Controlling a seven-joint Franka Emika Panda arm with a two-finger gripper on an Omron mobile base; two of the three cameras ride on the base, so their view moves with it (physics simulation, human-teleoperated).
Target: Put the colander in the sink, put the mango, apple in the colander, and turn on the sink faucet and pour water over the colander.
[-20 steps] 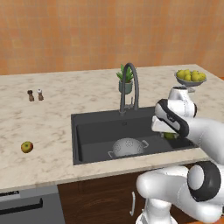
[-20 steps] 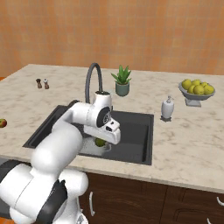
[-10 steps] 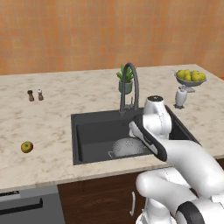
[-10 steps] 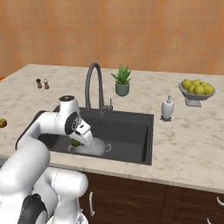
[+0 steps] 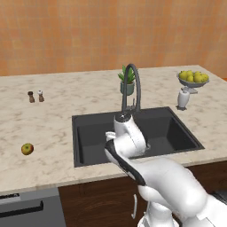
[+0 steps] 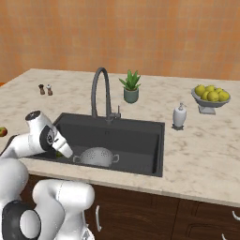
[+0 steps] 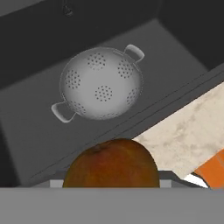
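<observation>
One dark olive-brown oval mango (image 7: 111,164) sits clenched in the gripper (image 6: 59,152), to one side of the perforated silvery colander (image 7: 101,83) in the dark rectangular sink (image 6: 140,140).

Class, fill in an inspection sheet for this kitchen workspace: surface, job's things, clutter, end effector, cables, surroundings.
Surface: marbled counter around a dark sink.
Job's things: colander upright and empty on the sink floor; apple on the counter left of the sink; faucet with no water seen.
Clutter: two shakers, potted plant, fruit bowl, soap dispenser.
End effector: end effector holds the mango over the sink's front edge.
Cables: nothing seen.
Surroundings: orange-brown wall.
</observation>
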